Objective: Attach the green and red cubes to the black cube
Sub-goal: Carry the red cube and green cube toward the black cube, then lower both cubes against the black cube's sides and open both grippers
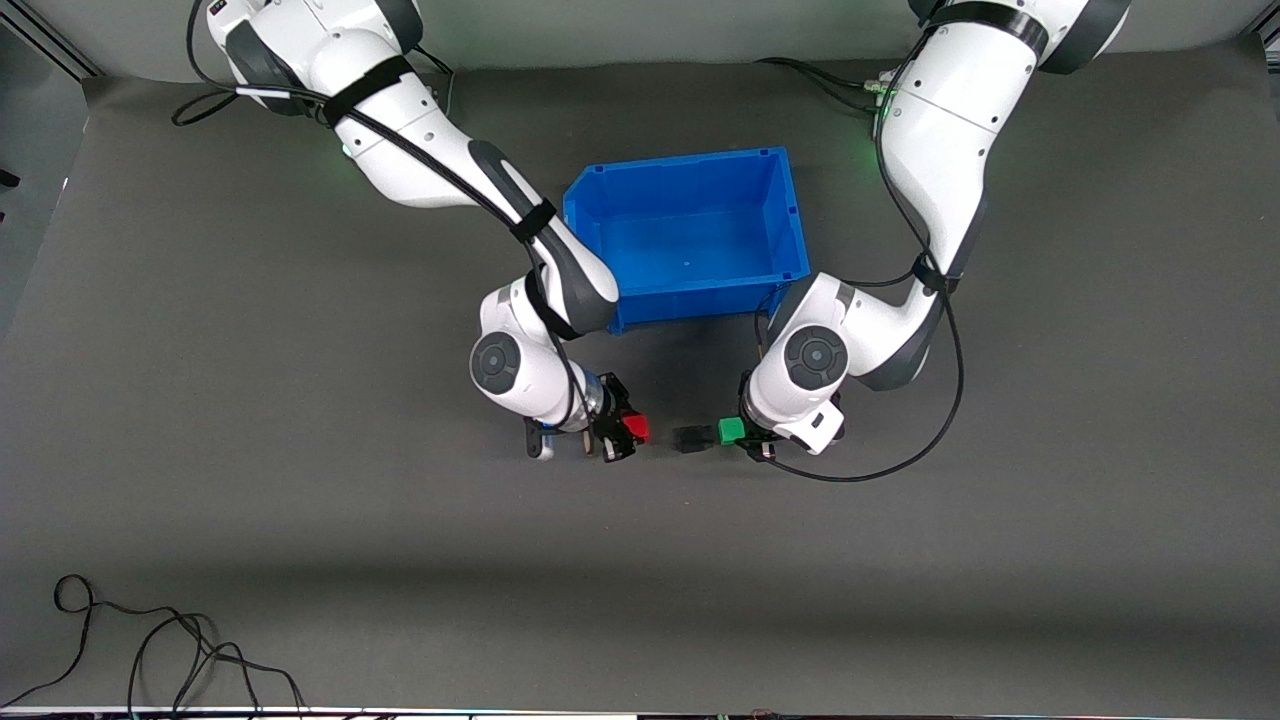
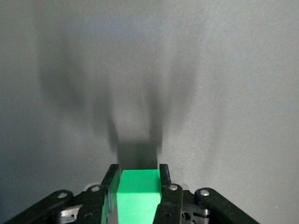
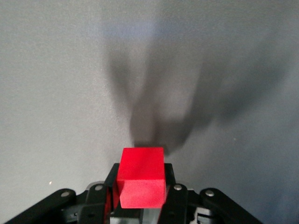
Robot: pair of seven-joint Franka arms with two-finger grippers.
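Note:
My left gripper (image 1: 738, 434) is shut on a green cube (image 1: 731, 430), which sits between its fingers in the left wrist view (image 2: 138, 196). A small black cube (image 1: 690, 438) sits against the green cube's free face, toward the right arm's end; in the left wrist view it shows as a dark block (image 2: 138, 157) at the green cube's tip. My right gripper (image 1: 625, 430) is shut on a red cube (image 1: 636, 428), also seen in the right wrist view (image 3: 141, 179). A small gap separates the red cube from the black cube.
An empty blue bin (image 1: 680, 165) stands on the grey table farther from the front camera than both grippers. A loose black cable (image 1: 150, 650) lies at the table's near edge toward the right arm's end.

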